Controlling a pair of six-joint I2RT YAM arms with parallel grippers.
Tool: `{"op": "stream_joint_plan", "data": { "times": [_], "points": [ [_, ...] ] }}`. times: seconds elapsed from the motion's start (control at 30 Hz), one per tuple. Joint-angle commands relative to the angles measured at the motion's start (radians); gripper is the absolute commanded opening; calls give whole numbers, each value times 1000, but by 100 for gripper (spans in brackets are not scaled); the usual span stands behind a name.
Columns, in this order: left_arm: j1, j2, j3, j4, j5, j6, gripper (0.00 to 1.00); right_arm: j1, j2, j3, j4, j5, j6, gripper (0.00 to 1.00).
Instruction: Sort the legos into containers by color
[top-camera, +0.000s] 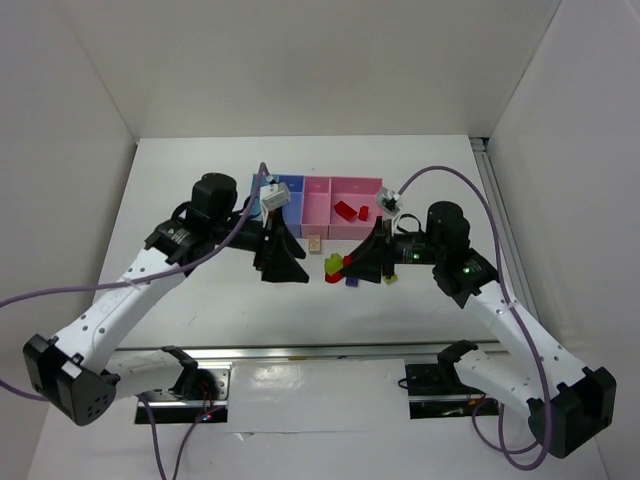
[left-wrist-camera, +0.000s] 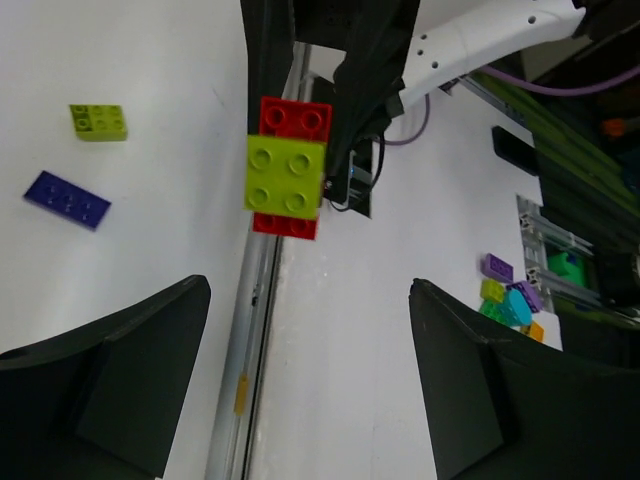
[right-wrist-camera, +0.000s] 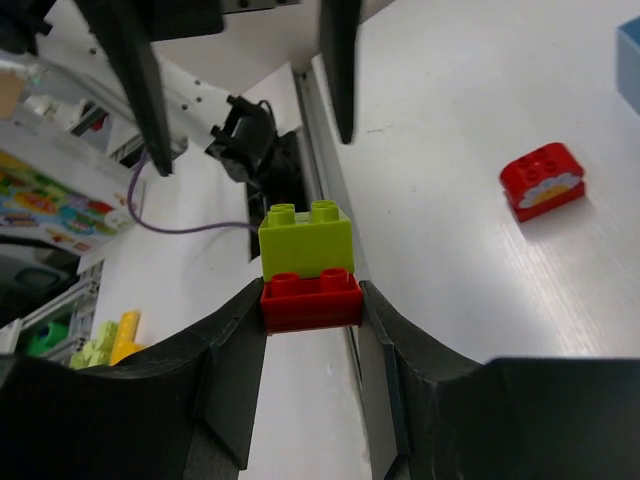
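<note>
My right gripper (right-wrist-camera: 311, 300) is shut on a red lego (right-wrist-camera: 311, 302) with a yellow-green lego (right-wrist-camera: 305, 238) stacked on top. In the top view this stack (top-camera: 335, 268) hangs in front of the containers, between both grippers. My left gripper (left-wrist-camera: 310, 290) is open and empty, facing the stack (left-wrist-camera: 288, 170) from a short distance. A dark blue-purple lego (left-wrist-camera: 67, 199) and a second yellow-green lego (left-wrist-camera: 98, 121) lie on the table. A pale tan lego (top-camera: 315, 243) sits by the pink bin (top-camera: 316, 212). A rounded red lego (right-wrist-camera: 543, 180) lies loose. Red legos (top-camera: 346, 210) lie in the wider pink bin (top-camera: 372, 190).
The bins stand in a row at the back: light blue (top-camera: 256, 205), darker blue (top-camera: 292, 185), then the two pink ones. A metal rail (left-wrist-camera: 255, 300) runs along the table's near edge. More loose bricks (left-wrist-camera: 510, 295) lie beyond the rail.
</note>
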Motion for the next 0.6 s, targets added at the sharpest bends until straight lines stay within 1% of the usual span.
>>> {"op": "stream_joint_plan", "data": {
  "times": [0.0,0.03,0.07,0.17,0.27,0.37,0.43,0.47,0.57],
  "points": [
    [-3,68,-7,107,138,-4,92,41,31,32,40,-92,-20,0],
    [-15,100,-7,107,125,-15,90,56,31,32,40,-69,-20,0],
    [-24,113,5,122,125,-26,90,84,41,44,31,-52,-30,0],
    [-35,133,16,144,78,-52,89,113,51,53,30,-21,-40,0],
    [-44,142,36,144,56,-43,83,124,71,53,41,-12,-40,0],
    [-44,142,36,135,65,-34,77,124,71,53,52,-12,-30,0],
    [-53,142,36,123,87,-22,77,124,80,53,61,-3,-30,0],
    [-64,142,36,113,98,-9,81,124,81,53,61,-3,-30,0],
    [-75,133,22,101,110,14,82,124,90,53,83,-3,-20,0]
  ]
}}
